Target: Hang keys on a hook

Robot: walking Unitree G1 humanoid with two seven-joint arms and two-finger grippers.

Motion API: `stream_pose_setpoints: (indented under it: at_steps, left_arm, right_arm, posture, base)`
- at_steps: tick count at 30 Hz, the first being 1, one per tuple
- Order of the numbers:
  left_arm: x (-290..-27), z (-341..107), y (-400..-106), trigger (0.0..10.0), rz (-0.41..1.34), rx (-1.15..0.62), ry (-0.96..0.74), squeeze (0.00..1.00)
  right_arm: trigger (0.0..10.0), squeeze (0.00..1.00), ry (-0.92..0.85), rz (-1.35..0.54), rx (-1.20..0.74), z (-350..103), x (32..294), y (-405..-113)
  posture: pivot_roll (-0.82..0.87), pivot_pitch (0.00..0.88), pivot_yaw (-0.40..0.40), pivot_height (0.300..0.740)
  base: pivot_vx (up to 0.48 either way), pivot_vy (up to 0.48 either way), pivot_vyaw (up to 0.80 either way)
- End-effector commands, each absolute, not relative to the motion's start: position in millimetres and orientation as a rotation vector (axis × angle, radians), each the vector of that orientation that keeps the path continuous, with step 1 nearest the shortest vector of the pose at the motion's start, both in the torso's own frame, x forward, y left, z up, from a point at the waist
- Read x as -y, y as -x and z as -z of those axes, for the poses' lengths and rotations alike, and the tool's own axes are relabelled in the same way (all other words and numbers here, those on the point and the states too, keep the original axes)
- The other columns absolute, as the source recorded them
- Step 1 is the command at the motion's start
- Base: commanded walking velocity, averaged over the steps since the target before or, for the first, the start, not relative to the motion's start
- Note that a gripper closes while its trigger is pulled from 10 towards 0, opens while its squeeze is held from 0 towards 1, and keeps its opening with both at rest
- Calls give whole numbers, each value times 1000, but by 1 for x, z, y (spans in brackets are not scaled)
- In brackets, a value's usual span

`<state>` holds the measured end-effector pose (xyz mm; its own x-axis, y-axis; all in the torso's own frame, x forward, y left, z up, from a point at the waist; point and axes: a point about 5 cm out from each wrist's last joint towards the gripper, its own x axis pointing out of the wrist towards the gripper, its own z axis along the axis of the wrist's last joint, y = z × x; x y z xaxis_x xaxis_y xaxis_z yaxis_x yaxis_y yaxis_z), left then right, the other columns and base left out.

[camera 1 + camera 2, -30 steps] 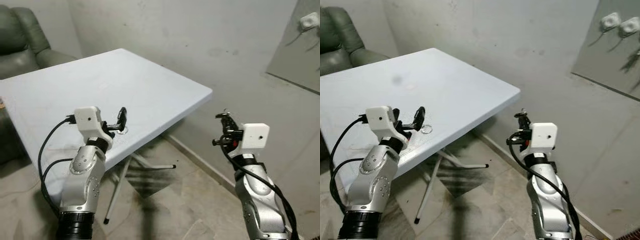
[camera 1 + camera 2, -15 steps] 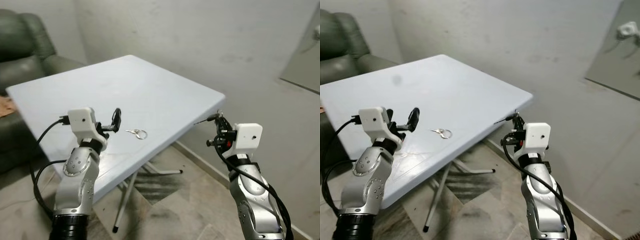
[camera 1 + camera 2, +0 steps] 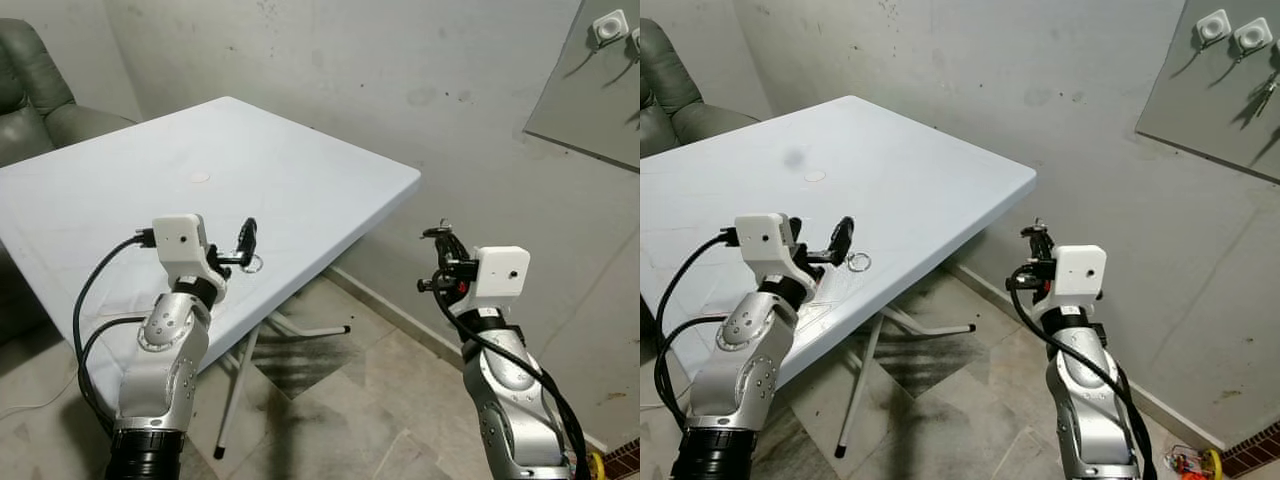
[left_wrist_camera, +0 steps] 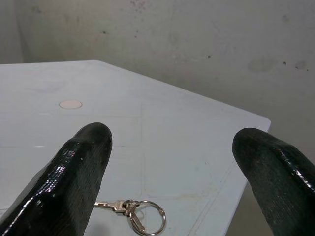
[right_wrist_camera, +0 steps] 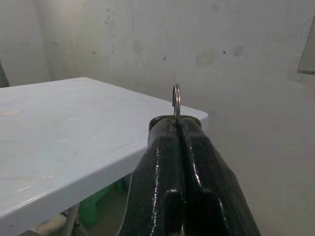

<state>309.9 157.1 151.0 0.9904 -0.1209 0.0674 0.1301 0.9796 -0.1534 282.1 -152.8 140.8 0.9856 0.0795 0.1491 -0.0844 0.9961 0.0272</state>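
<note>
A small key set on a ring (image 4: 140, 216) lies on the white table (image 3: 300, 150) near its front edge. My left gripper (image 3: 247, 235) hovers open just above and before it, the keys (image 3: 858, 263) peeking out past one finger (image 4: 81, 167). To the right, off the table and over the floor, my right gripper (image 3: 1035, 232) is raised and shut on a thin metal key ring (image 5: 176, 101) that sticks up edge-on from its tips. White hooks (image 3: 1232, 28) sit on a grey wall board (image 3: 1210, 110) at the upper right, with keys (image 3: 1268, 90) hanging there.
The folding table's legs (image 3: 235, 385) stand on a tiled floor. A green armchair (image 3: 25, 90) is at the far left. A plain grey wall runs behind the table and along the right. Open floor lies between my arms.
The head view has swung, bringing the wall board with its hooks back into sight. Both arms keep much the same pose; the right gripper stays shut on the ring.
</note>
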Motion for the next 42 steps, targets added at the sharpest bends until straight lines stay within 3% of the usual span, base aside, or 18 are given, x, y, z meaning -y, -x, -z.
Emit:
stream_pose_setpoints:
  at_steps: [1, 42]
  left_arm:
    - [-158, -157, -309, 10000, 138, 75, 148, 0]
    - [-153, -160, -308, 10000, 176, 87, 153, 0]
  right_arm:
    - [10000, 0, -32, -77, 179, -149, 154, -284]
    - [10000, 0, -55, -90, 189, -150, 151, -286]
  posture:
    - [30, 18, 1, 740]
    - [33, 0, 1, 740]
  base:
    - [0, 0, 0]
    - [238, 0, 0]
